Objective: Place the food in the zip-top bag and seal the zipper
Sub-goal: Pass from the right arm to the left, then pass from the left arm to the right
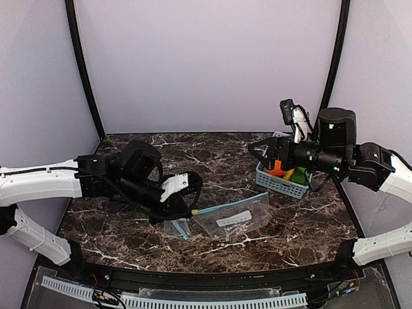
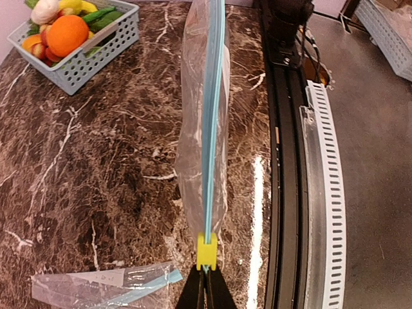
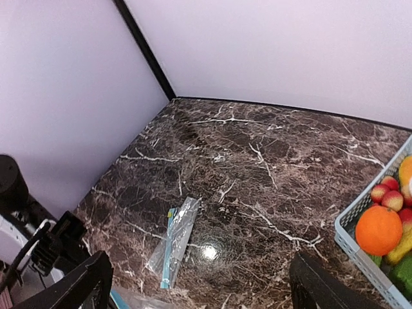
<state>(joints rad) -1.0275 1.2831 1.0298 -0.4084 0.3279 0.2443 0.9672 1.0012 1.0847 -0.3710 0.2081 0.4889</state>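
Observation:
The clear zip-top bag [image 1: 235, 217] with a blue zipper lies mid-table. My left gripper [image 1: 187, 207] is shut on its zipper end just behind the yellow slider [image 2: 206, 252]. In the left wrist view the bag [image 2: 203, 129] stretches away, edge up. The food sits in a light blue basket [image 1: 278, 183] at the right: an orange-red ball [image 2: 67, 35], a white piece [image 2: 44, 11], a yellow piece [image 2: 78, 6] and a green piece [image 2: 100, 14]. My right gripper [image 1: 256, 150] hovers by the basket, open and empty. In the right wrist view [image 3: 203, 290] its jaws stand wide apart beside the ball [image 3: 378, 229].
A second, smaller clear bag [image 1: 178, 227] lies flat beside the left gripper and also shows in the wrist views [image 2: 103, 286] [image 3: 174, 241]. Small red apples [image 3: 386, 196] lie in the basket too. A black rail [image 1: 206, 273] runs along the near table edge.

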